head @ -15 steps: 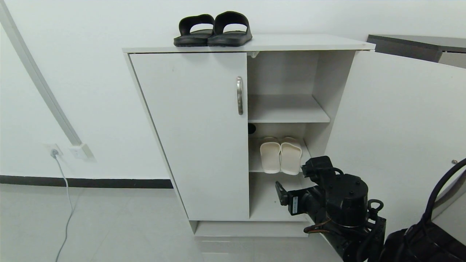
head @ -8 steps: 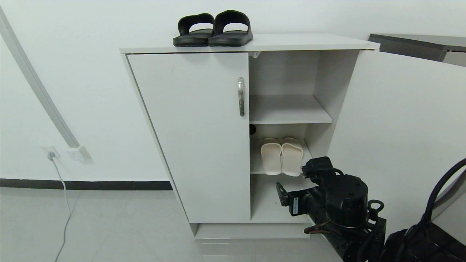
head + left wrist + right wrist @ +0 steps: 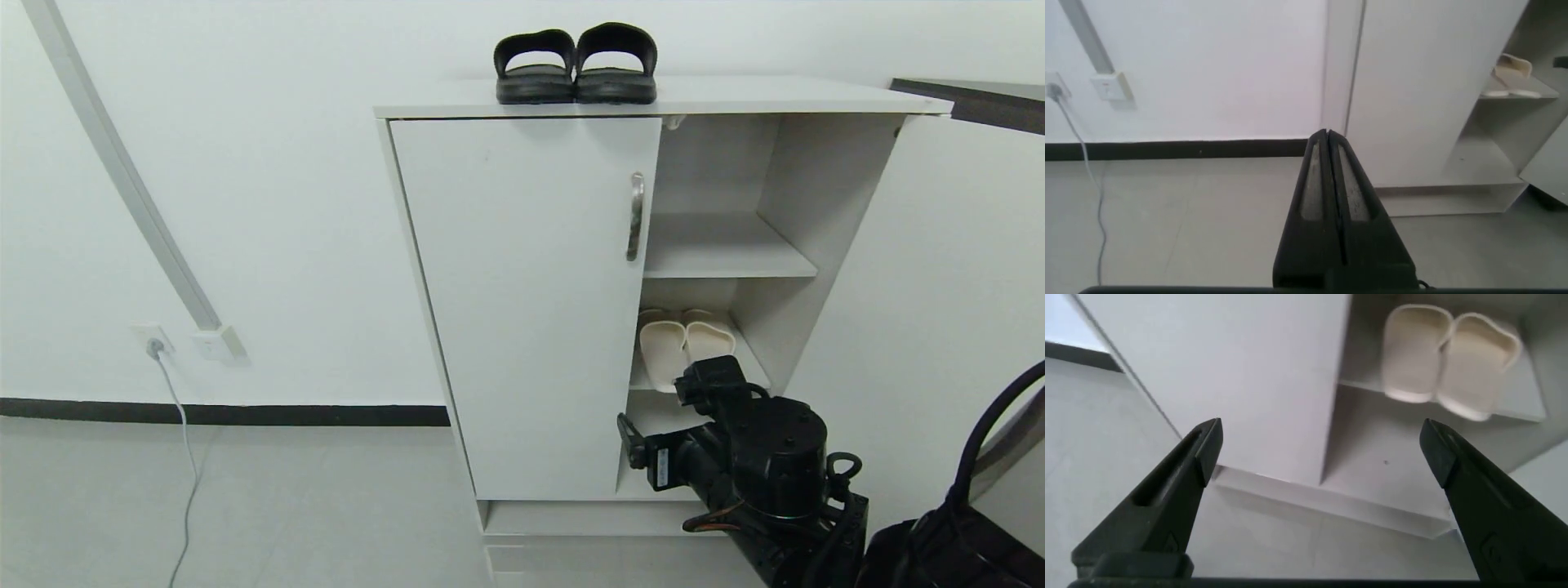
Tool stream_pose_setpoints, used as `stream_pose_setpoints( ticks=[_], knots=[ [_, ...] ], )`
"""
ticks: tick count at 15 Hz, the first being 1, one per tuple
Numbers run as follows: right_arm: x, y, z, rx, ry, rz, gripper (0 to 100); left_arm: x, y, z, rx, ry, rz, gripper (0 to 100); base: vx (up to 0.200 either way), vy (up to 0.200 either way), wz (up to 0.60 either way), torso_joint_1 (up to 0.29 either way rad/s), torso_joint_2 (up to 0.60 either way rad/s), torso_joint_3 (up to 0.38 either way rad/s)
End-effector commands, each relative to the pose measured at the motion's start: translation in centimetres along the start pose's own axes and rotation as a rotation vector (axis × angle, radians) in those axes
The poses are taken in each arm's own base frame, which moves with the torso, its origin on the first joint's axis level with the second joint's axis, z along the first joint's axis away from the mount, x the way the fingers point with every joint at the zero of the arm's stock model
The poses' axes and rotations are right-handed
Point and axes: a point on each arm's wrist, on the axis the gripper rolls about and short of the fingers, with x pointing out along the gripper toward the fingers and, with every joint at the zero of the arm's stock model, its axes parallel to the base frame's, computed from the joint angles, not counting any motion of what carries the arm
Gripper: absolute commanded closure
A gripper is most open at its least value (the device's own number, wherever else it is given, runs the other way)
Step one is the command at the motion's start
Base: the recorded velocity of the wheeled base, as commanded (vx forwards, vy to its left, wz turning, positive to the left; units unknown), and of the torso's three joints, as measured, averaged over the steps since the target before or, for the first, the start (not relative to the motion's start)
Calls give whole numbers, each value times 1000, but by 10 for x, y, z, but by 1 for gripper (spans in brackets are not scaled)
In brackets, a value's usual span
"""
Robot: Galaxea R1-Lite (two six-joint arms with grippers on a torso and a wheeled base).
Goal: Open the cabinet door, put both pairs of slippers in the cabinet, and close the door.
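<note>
Two pairs are being followed at this moment. Black slippers are being seen side by side on the cabinet top, above the closed left door with its handle. White slippers are being kept on the middle shelf inside, and in the head view their near ends are being covered by the right arm. From the right wrist the same pair is being shown whole, the two lying close together. From the left wrist both are being caught near the picture's edge.

The right door is being held wide open, and its far side is being cut off by the frame. Part of the bottom compartment is being hidden behind the arm as well.

The right gripper is being held spread wide in front of the cabinet, low down, with nothing between its fingers. The left gripper is being kept pressed fully together, nothing in it, pointing at the floor and wall beside the cabinet.

A cable is being seen hanging from a wall socket; where it ends is being cut off at the bottom edge.
</note>
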Motion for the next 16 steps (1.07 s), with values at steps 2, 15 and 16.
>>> stream_pose_setpoints(
  ticks=[2,15,16],
  knots=[
    [1,0,-3,-13,6,1,0,0,0,0,-1,1,1,100,0,200,0,7,0,-2],
    [4,1,3,10,-35,-9,0,0,0,0,-5,0,5,100,0,0,0,0,0,0],
    [4,0,4,15,-41,-12,0,0,0,0,-5,0,5,100,0,0,0,0,0,0]
  ],
)
